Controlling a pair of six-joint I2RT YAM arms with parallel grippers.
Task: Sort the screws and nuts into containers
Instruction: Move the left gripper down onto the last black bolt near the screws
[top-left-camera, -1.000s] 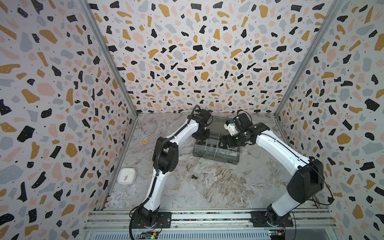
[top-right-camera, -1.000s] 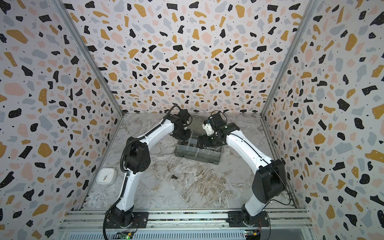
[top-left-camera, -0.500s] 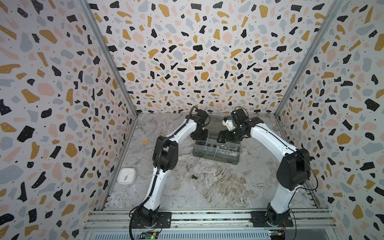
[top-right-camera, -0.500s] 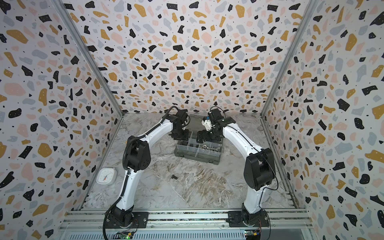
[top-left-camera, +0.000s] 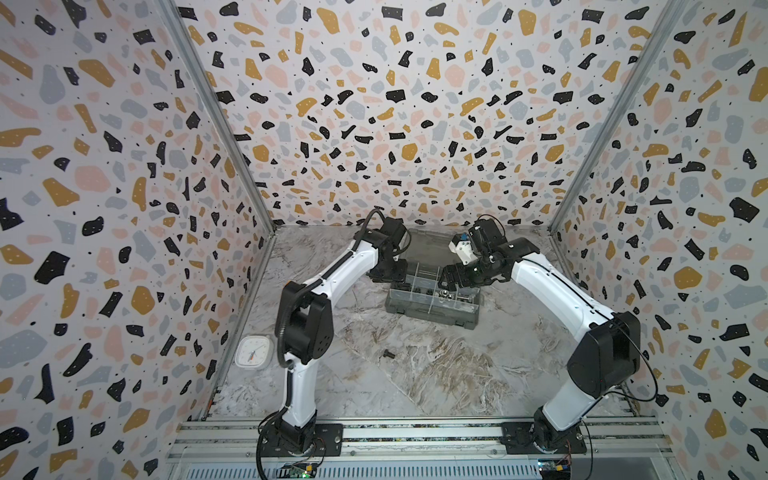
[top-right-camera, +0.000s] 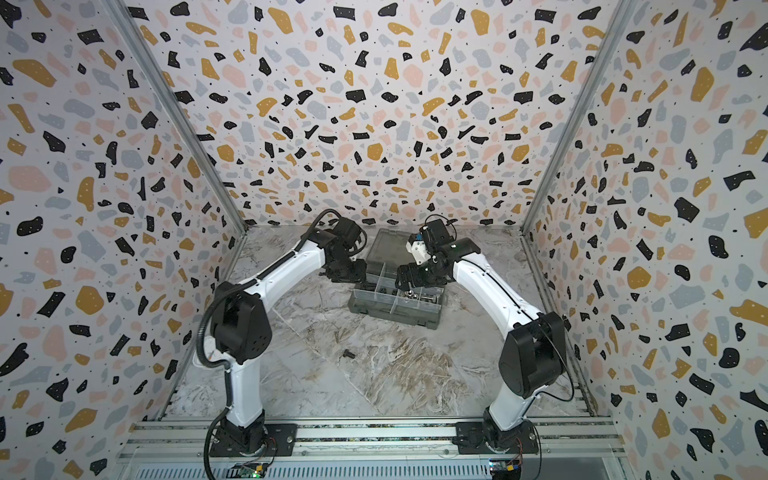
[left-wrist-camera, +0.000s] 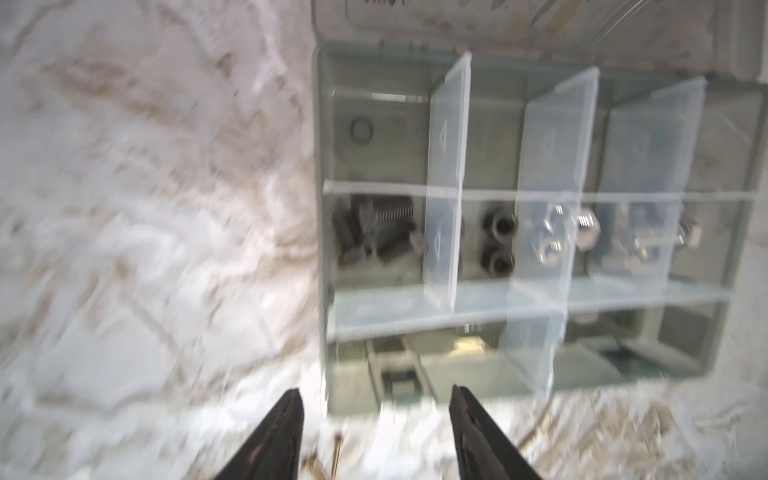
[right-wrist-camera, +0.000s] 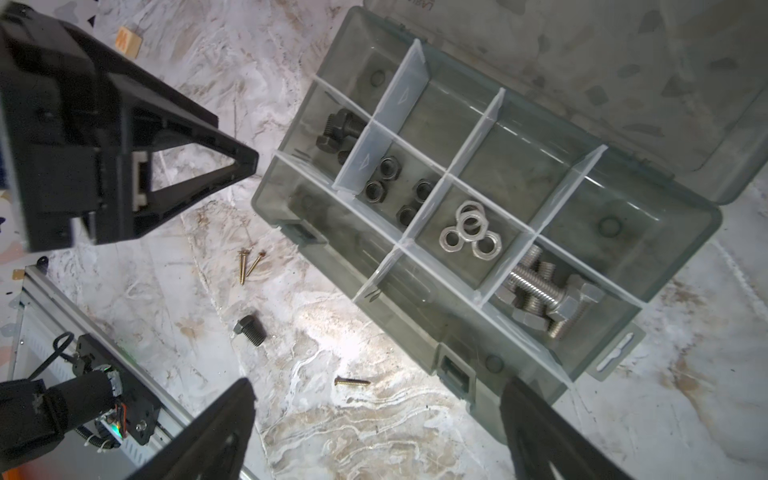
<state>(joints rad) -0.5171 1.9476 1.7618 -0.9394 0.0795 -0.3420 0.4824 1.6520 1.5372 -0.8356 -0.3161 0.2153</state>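
Left gripper (left-wrist-camera: 376, 392): jaws apart, nothing between them. It hangs just off the end of the grey box (right-wrist-camera: 519, 137) where the black bolts (right-wrist-camera: 336, 133) lie.

Right gripper (right-wrist-camera: 378, 384): jaws wide apart, empty, above the table (top-left-camera: 457, 374) by the box's latch side.

Box lid (right-wrist-camera: 623, 62) is open. Middle row of compartments, counted from the left gripper's end:
- black bolts
- black nuts (right-wrist-camera: 390, 183)
- silver nuts (right-wrist-camera: 469, 232)
- silver bolts (right-wrist-camera: 548, 291)

One loose black bolt (top-left-camera: 388, 354) lies on the table in front of the box, apart from it, in both top views. Thin brass screws (right-wrist-camera: 247, 264) lie on the table near the box. A white clock (top-left-camera: 252, 352) sits by the left wall.
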